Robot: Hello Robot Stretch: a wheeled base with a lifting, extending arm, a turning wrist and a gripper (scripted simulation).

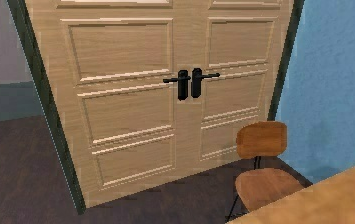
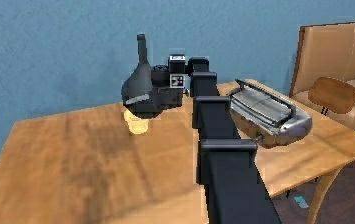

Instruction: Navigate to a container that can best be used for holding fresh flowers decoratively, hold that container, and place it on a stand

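Note:
A dark vase (image 2: 141, 50) with a round body and a narrow neck stands out against the blue wall in the arm side view, at the far edge of a wooden table (image 2: 75, 160). My arm reaches up across the table, and the gripper (image 2: 143, 104) lies right against the vase's body. A small tan thing (image 2: 138, 123) sits just under them on the tabletop. The gripper appears to hold the vase.
A grey metal appliance (image 2: 270, 112) lies on the table right of the arm. A wooden chair (image 2: 330, 65) stands beyond it. In the forward view, wooden double doors (image 1: 135, 90) with black handles (image 1: 190, 82) are close ahead, with a chair (image 1: 265, 150) and table corner (image 1: 320, 200) at lower right.

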